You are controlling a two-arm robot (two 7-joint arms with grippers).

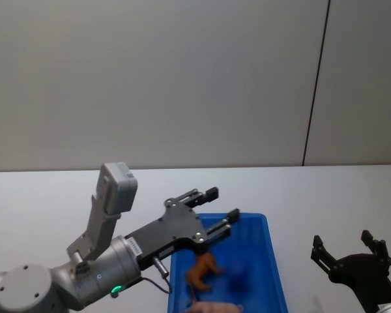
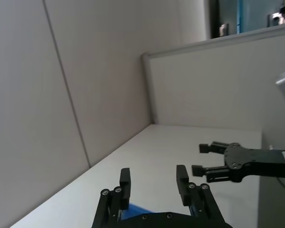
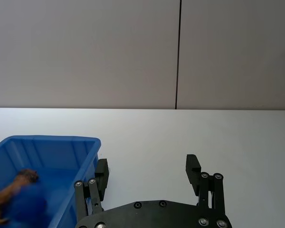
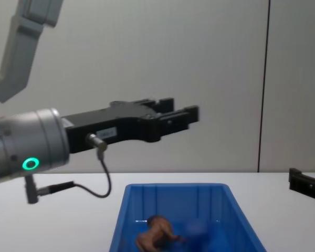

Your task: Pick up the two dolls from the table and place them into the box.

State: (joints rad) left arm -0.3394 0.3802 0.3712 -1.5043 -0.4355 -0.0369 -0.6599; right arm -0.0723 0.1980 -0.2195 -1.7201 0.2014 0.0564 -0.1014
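Note:
The blue box [image 1: 274, 261] stands on the white table [image 1: 45, 195] in front of me. Inside it lies the brown lion-like doll [image 1: 203, 270], also seen as the doll [image 4: 155, 233] and the doll [image 3: 12, 190]. A pale pink doll [image 1: 212, 308] shows at the near end of the box, cut by the picture's edge. My left gripper [image 1: 221, 203] hovers open and empty above the box's far left part, well over the rim [image 4: 173, 187]. My right gripper [image 1: 342, 242] is open and empty to the right of the box, low over the table.
A grey wall with a dark vertical seam [image 1: 316, 85] rises behind the table's far edge. Bare tabletop lies to the left, behind and to the right of the box. A thin cable [image 4: 102, 178] hangs below the left wrist.

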